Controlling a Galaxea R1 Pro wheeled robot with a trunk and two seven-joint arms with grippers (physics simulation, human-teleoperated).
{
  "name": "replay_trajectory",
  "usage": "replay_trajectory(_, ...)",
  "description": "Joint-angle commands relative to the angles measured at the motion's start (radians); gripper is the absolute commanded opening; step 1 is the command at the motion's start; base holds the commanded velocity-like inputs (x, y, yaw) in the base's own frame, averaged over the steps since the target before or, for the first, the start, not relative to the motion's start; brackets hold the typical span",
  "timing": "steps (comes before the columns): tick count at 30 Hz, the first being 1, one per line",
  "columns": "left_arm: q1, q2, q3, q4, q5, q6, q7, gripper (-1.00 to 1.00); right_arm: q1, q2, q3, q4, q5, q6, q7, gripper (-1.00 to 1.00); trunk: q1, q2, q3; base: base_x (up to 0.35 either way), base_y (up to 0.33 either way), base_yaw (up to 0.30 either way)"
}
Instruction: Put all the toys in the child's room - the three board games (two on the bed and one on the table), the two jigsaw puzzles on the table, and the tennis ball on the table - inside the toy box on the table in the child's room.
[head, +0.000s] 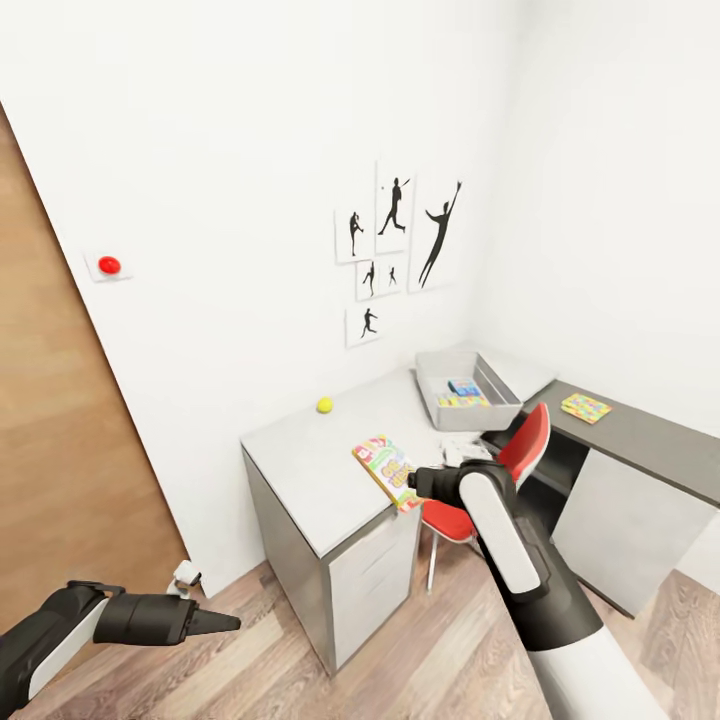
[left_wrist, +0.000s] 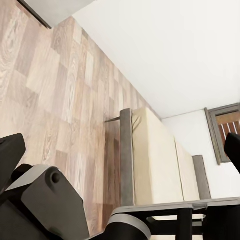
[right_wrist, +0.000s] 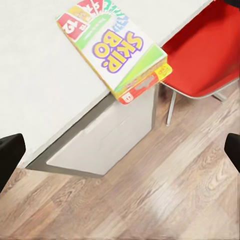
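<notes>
The left gripper (head: 225, 622) hangs low over the floor, fingers wide open, while the right gripper (head: 418, 484), fingers spread, reaches toward the SKIP-BO box (head: 388, 471) overhanging the table (head: 300, 460) edge, the toy box (head: 466, 389) beyond.

On the table (head: 300, 460) — ball (head: 324, 405) behind, game box (head: 386, 470) overhanging the front, toy box (head: 466, 391) right.

I see plain white walls (head: 230, 120) hung with black silhouette sports pictures (head: 398, 245), a pale wood-plank floor (head: 420, 665) and a brown wooden door (head: 55, 430).
</notes>
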Motion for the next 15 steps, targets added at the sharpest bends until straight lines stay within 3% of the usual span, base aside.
replay_trajectory(1, -0.002, 0.001, -0.005, 0.000, 0.008, 0.010, 0.000, 1.00, 0.009, -0.004, 0.001, -0.001, -0.009, 0.001, -0.001, 1.00, 0.000, -0.002, -0.002, -0.107, -0.242, 0.000)
replay_trajectory(8, -0.002, 0.000, -0.004, 0.000, 0.008, 0.010, 0.000, 1.00, 0.029, -0.008, 0.001, 0.007, -0.009, -0.006, 0.016, 1.00, 0.000, -0.002, -0.002, -0.100, -0.205, -0.013)
replay_trajectory(15, -0.002, 0.000, -0.005, 0.000, 0.008, 0.010, 0.000, 1.00, 0.030, -0.006, 0.001, 0.052, -0.010, -0.004, 0.018, 1.00, 0.000, -0.002, -0.002, -0.035, -0.029, -0.198)
